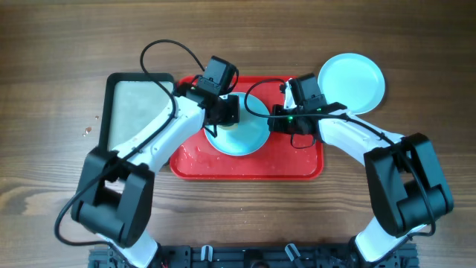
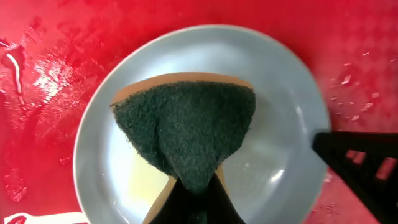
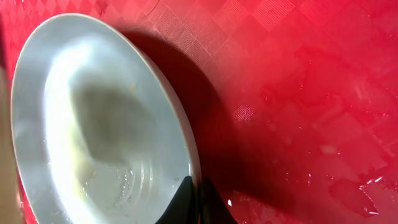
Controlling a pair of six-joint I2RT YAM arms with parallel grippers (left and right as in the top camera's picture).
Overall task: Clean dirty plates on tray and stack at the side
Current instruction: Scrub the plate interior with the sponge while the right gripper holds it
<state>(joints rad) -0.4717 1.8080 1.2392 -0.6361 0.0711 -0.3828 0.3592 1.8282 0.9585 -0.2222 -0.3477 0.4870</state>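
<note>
A pale turquoise plate (image 1: 239, 131) lies on the red tray (image 1: 248, 167). My left gripper (image 1: 223, 113) is shut on a sponge (image 2: 186, 127) with a dark green scrub face and a tan back, and presses it onto the plate (image 2: 273, 93). A yellowish smear (image 2: 146, 180) shows on the plate beside the sponge. My right gripper (image 1: 279, 119) is shut on the plate's right rim (image 3: 186, 165) and tilts it up off the tray (image 3: 292, 93). A white plate (image 1: 351, 82) lies on the table right of the tray.
A black-rimmed tray (image 1: 134, 112) with a pale inside lies left of the red tray. The red tray's floor is wet, with droplets (image 3: 339, 180). Black cables (image 1: 167, 52) loop over the tray's far edge.
</note>
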